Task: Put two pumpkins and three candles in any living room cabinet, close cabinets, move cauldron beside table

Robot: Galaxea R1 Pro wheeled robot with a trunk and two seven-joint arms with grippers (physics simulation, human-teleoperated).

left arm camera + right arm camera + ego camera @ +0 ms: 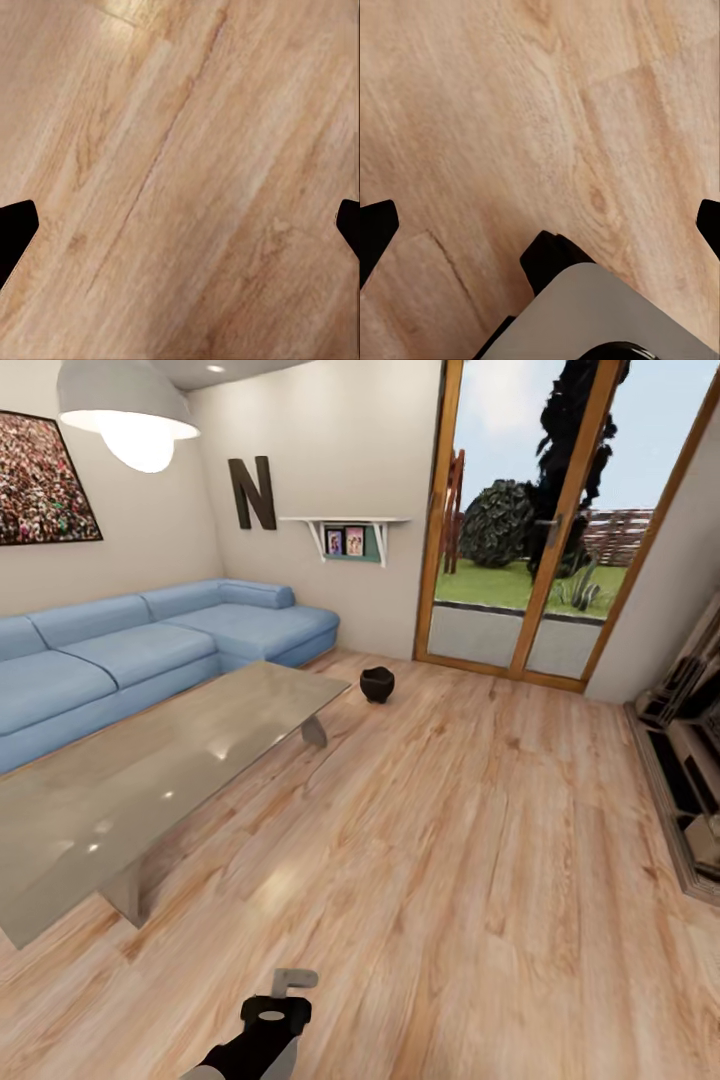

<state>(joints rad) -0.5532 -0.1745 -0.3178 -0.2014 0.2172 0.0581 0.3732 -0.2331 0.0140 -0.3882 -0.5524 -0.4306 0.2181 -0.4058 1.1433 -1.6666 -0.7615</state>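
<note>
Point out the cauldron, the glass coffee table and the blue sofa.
cauldron point(377, 684): head view, on its black body.
coffee table point(150, 770): head view, on the bare glass top.
sofa point(140, 650): head view, on a seat cushion.

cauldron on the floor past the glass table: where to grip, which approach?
Probably the rim. The cauldron stands upright on the wood floor beyond the far corner of the coffee table, its mouth facing up. Come from above, one finger inside the mouth, one outside. Both grippers look open, over bare floor.

The cauldron point(377, 683), squat and matte black, stands upright on the wooden floor at centre frame, just beyond the far corner of the glass-topped table point(130, 780) at left.
</note>
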